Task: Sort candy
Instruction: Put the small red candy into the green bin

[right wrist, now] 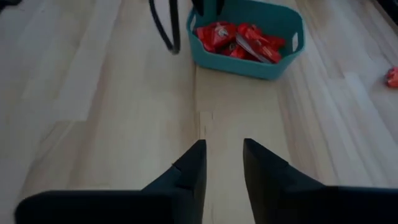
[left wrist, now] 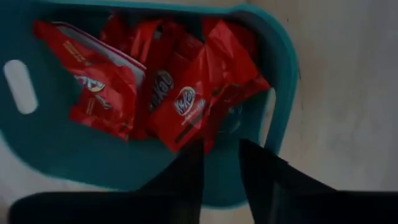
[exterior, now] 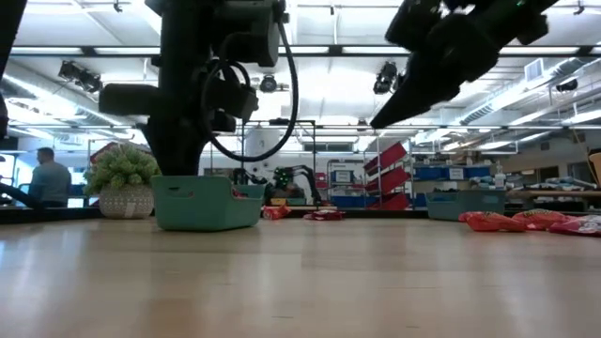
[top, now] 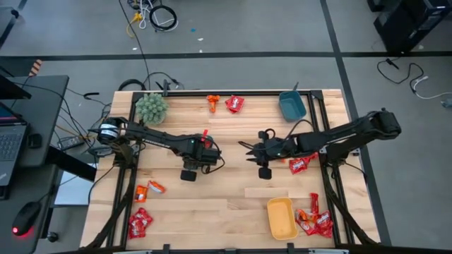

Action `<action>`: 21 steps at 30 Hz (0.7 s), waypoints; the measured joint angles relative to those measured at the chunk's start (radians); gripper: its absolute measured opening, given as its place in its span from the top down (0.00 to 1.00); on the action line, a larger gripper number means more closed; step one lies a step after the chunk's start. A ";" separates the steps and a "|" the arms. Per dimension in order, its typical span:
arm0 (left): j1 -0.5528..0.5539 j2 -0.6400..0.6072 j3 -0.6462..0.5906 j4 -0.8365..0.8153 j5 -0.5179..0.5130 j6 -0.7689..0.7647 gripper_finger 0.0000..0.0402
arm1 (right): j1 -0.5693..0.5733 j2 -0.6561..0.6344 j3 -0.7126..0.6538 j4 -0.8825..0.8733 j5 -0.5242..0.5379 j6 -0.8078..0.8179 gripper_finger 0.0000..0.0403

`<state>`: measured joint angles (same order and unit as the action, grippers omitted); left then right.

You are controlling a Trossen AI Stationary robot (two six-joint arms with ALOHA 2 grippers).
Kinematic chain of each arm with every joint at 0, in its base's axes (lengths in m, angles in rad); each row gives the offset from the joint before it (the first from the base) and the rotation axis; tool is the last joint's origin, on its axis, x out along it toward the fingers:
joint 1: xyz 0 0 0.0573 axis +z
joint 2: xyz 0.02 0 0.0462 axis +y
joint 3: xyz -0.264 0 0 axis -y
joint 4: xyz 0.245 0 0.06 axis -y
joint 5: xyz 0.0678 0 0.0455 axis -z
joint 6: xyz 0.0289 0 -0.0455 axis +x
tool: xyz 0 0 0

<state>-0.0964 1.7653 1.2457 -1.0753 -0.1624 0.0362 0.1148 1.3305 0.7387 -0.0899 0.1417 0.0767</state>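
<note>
A teal tray (left wrist: 56,149) holds several red-wrapped candies (left wrist: 180,102); it also shows in the right wrist view (right wrist: 249,62) and the low view (exterior: 207,205). My left gripper (left wrist: 221,163) hangs above the tray's edge, pointing down, open, with nothing between its fingers. In the high view the left gripper (top: 205,149) covers most of the tray. My right gripper (right wrist: 224,155) stands open over bare wood, slanting down toward the teal tray, a short way to its right (top: 245,151). Loose red candy (top: 300,165) lies on the table beside the right arm.
A blue tray (top: 292,105) stands at the far right and a yellow tray (top: 281,218) near the front, with a red and orange candy pile (top: 315,222) beside it. More candy lies far centre (top: 234,104) and front left (top: 140,223). A green plant (top: 151,107) stands far left.
</note>
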 joint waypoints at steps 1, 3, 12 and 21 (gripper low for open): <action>-0.002 0.000 0.010 -0.011 -0.002 -0.008 0.71 | 0.006 -0.019 0.000 -0.019 0.000 0.004 0.76; -0.007 0.000 0.039 -0.040 -0.006 -0.005 0.68 | 0.019 -0.054 0.000 -0.058 0.000 0.019 0.72; -0.038 -0.072 0.091 0.062 -0.026 0.014 0.84 | 0.139 -0.187 0.000 -0.371 -0.042 0.201 0.66; -0.036 -0.208 0.090 0.369 0.009 0.090 0.99 | 0.342 -0.219 0.000 -0.621 -0.091 0.583 0.68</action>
<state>-0.1326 1.5569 1.3360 -0.7066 -0.1530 0.1265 0.4568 1.1110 0.7387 -0.7109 0.0509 0.6602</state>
